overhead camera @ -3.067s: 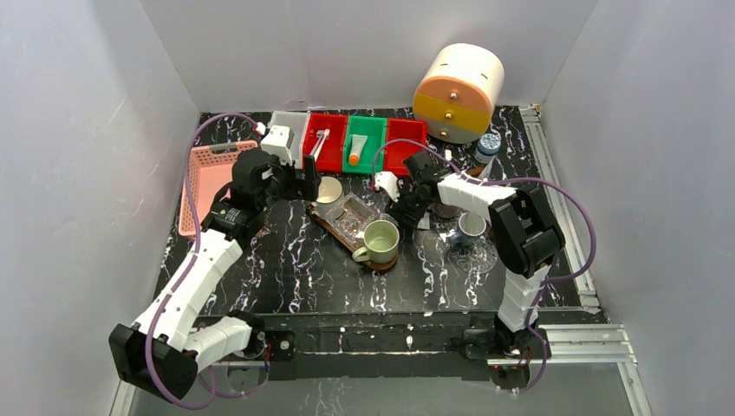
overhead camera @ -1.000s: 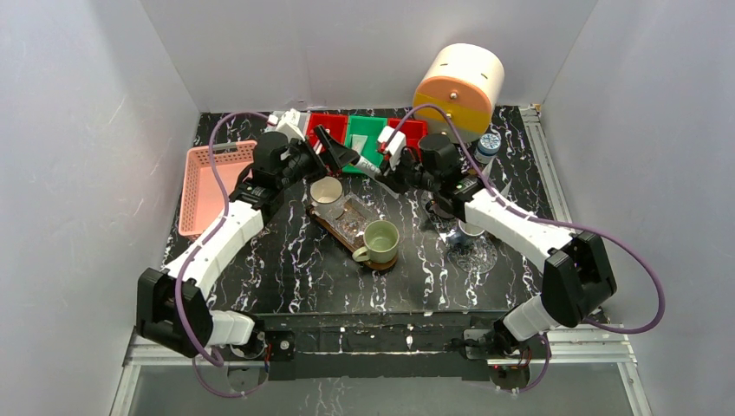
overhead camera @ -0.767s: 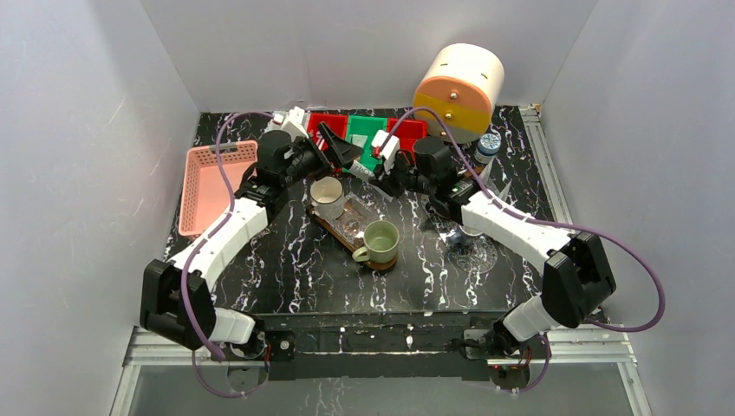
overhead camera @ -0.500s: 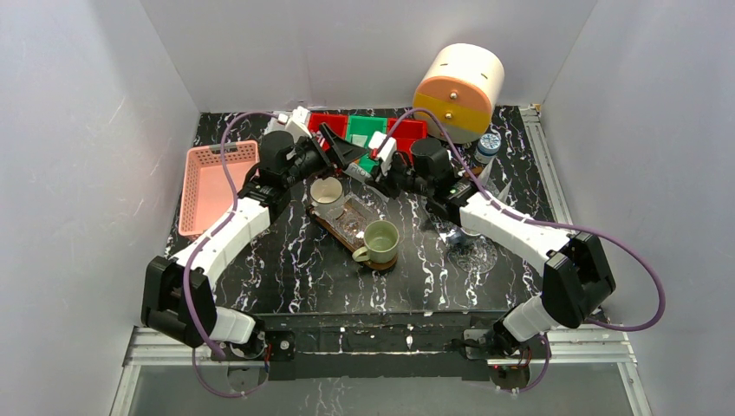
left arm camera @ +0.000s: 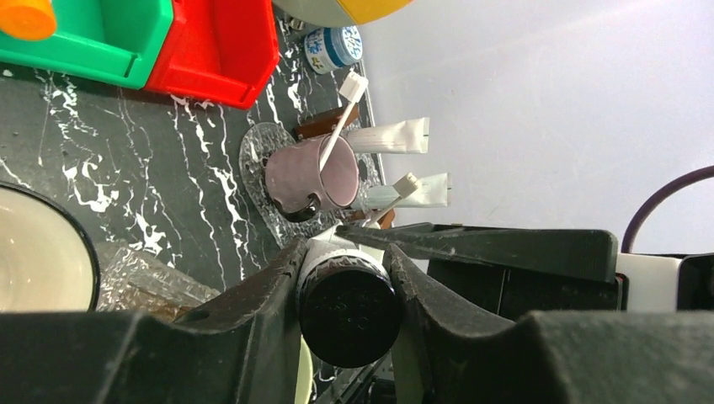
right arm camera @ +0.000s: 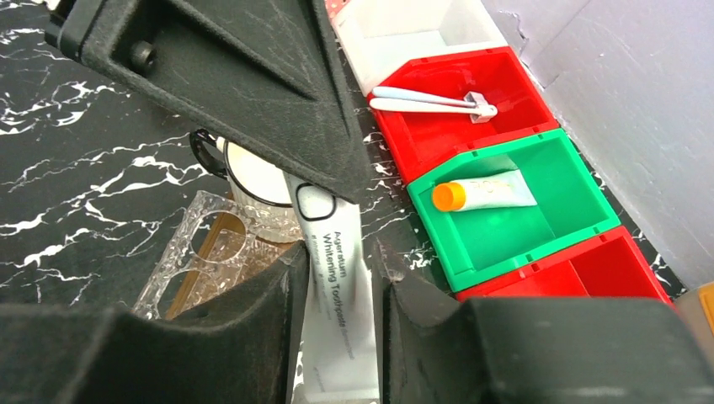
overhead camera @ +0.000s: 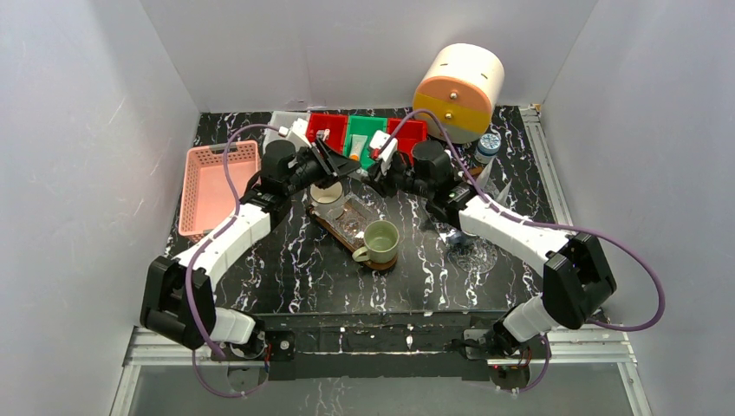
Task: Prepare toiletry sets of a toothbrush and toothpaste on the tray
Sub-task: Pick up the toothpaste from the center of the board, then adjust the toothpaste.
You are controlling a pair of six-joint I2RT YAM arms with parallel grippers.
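Note:
A white toothpaste tube with a dark cap (left arm camera: 349, 316) hangs in mid-air between both grippers, above the back of the table. My left gripper (overhead camera: 336, 165) (left arm camera: 345, 252) is shut on its cap end. The tube's flat end (right arm camera: 337, 320) lies between the fingers of my right gripper (overhead camera: 374, 170) (right arm camera: 338, 252), which stand slightly apart from it, open. A glass tray (left arm camera: 253, 160) on the right carries a purple cup (left arm camera: 311, 177) with a toothbrush (left arm camera: 341, 118) and two tubes (left arm camera: 391, 135). Toothbrushes (right arm camera: 429, 99) lie in a red bin; an orange-capped tube (right arm camera: 480, 194) lies in the green bin (overhead camera: 365, 139).
A second glass tray (overhead camera: 347, 221) at the centre carries a white cup (overhead camera: 327, 189) and a green mug (overhead camera: 380, 241). A pink basket (overhead camera: 212, 182) sits left, a cream-and-orange drum (overhead camera: 459, 91) and a small jar (overhead camera: 488, 143) back right. White and red bins line the back.
The two grippers came together. The left jaws closed from wide open onto the tube's cap, and the right jaws began to open around its flat end.

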